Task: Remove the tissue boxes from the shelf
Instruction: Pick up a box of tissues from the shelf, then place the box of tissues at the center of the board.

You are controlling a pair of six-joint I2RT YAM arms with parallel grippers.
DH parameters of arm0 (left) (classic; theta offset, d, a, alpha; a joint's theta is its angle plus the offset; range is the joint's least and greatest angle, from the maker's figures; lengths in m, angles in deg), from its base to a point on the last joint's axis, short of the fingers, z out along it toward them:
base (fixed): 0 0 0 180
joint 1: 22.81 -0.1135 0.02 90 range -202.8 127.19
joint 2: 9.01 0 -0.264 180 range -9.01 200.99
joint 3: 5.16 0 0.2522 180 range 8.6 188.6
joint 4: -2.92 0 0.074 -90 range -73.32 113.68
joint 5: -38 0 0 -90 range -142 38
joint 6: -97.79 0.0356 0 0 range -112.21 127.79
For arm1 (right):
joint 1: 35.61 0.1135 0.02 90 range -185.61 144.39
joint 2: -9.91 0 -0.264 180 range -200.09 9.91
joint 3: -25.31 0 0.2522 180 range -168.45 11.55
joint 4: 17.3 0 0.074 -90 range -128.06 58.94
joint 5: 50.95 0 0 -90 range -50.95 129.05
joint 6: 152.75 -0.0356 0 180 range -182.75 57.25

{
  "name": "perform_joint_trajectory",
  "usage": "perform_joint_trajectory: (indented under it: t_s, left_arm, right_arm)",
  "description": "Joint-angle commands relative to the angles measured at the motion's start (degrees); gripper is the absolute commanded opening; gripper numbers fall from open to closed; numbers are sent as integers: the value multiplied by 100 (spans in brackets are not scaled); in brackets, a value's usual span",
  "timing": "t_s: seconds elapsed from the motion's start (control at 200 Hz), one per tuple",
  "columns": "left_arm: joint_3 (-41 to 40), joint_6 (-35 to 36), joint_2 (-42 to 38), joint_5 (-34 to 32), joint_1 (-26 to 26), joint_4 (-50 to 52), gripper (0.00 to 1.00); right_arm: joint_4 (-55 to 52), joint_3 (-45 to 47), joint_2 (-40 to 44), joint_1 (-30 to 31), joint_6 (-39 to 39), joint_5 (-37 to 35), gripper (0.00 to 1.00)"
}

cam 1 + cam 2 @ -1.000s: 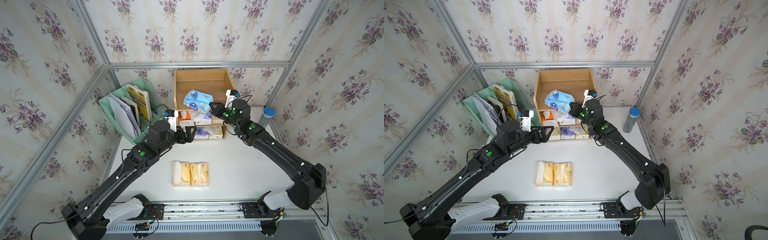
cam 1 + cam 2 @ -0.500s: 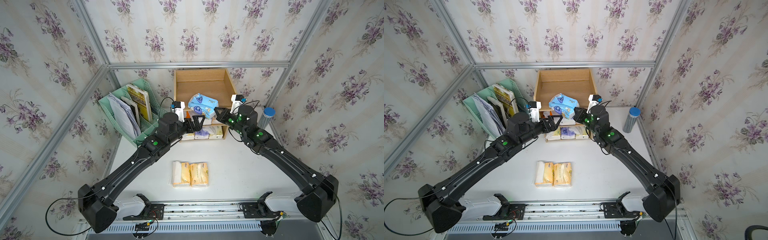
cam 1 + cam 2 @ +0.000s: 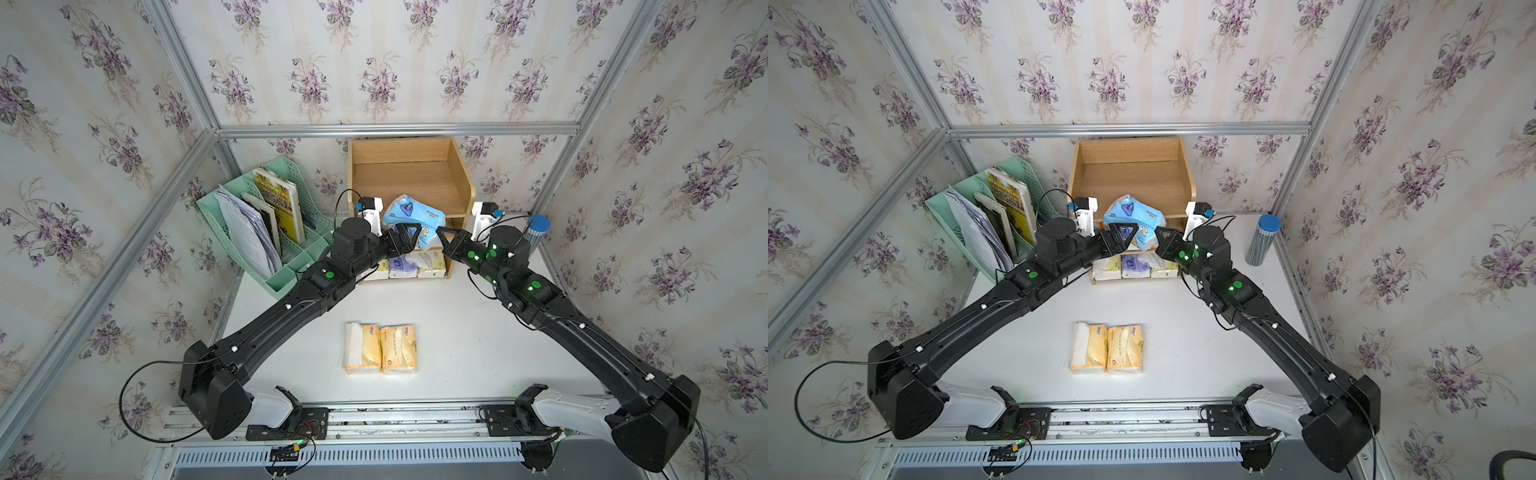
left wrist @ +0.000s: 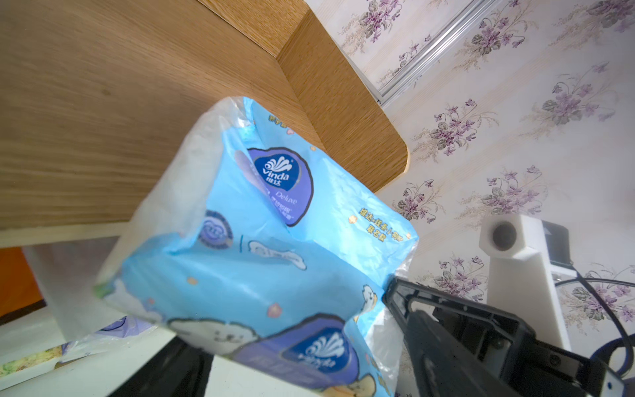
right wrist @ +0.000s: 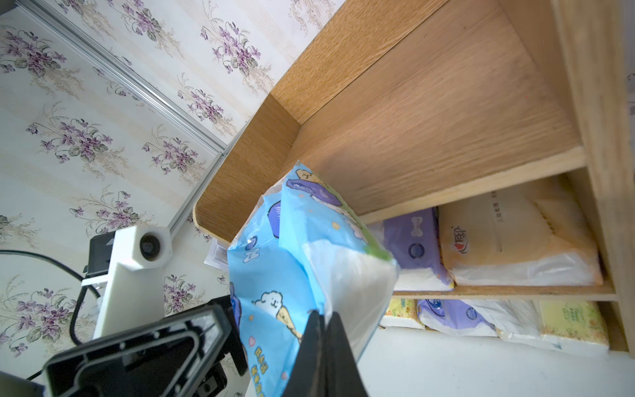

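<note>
A light blue tissue box [image 3: 413, 216] [image 3: 1133, 216] hangs tilted in front of the wooden shelf [image 3: 407, 178] [image 3: 1129, 178], off its top tier. My right gripper [image 3: 438, 230] [image 5: 323, 319] is shut on the wrapper at one end. My left gripper [image 3: 409, 237] [image 3: 1125, 235] stands open with its jaws either side of the other end; whether they touch the tissue box [image 4: 275, 257] I cannot tell. Purple [image 5: 412, 247] and peach [image 5: 508, 240] packs lie on the middle tier, with more below [image 3: 409, 268]. Two orange packs [image 3: 380, 348] lie on the table.
A mint-green file rack [image 3: 266, 232] with papers and a yellow book stands left of the shelf. A blue-capped grey cylinder [image 3: 536, 232] stands right of it, close to my right wrist. The arm bases sit on a rail [image 3: 374, 415] at the front edge.
My right gripper has carried the blue pack from over the top tier forward and down. My left arm has reached in from the left until its jaws flank the pack, and they have narrowed slightly.
</note>
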Motion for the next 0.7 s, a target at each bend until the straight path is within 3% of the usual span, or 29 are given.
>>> perform_joint_trajectory:
  t_s: [0.0,0.305,0.43,0.695]
  left_arm:
    - [87,242,34,136,184,-122,89]
    - [-545,520,-91,-961,1274,217,94]
    - [-916,415,-10,-1251,1536,138,100]
    - [-1642,300,-236,-1972,1886,202,99]
  right_arm:
    - [-18,194,275,53,-54,75,0]
    - [-469,1359,1467,246,-172,-198,0]
    - [-682,2031,2105,293,-282,-448,0]
    - [-1255,3184,3318,305,-425,-746,0]
